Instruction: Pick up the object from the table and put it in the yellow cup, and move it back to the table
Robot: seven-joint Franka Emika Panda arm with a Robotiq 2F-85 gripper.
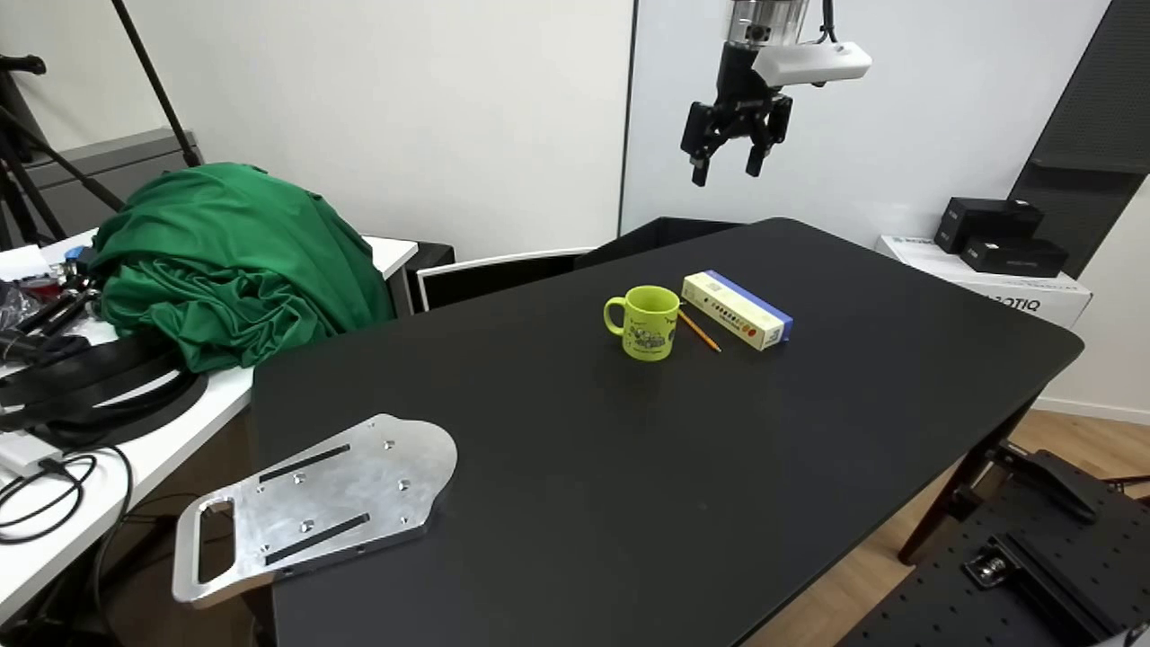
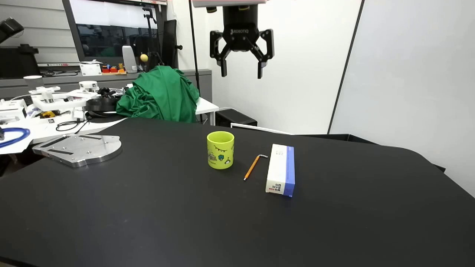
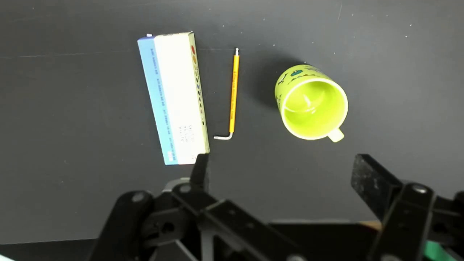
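The yellow cup (image 1: 650,332) is a yellow-green mug standing upright on the black table (image 1: 584,503); it also shows in the other views (image 2: 220,152) (image 3: 314,105). Its visible inside looks empty. A thin orange hex key (image 1: 700,329) with a bent silver end lies flat beside it; it also shows in an exterior view (image 2: 251,168) and the wrist view (image 3: 234,94). No small dark piece is visible in any view. My gripper (image 1: 726,178) is open and empty, high above the table; it shows in the other views too (image 2: 242,76) (image 3: 282,163).
A blue-white and yellow box (image 1: 737,307) lies beside the hex key, on the side away from the cup. A silver metal plate (image 1: 337,494) overhangs a table edge. A green cloth (image 1: 234,261) lies on the cluttered white desk (image 1: 180,458).
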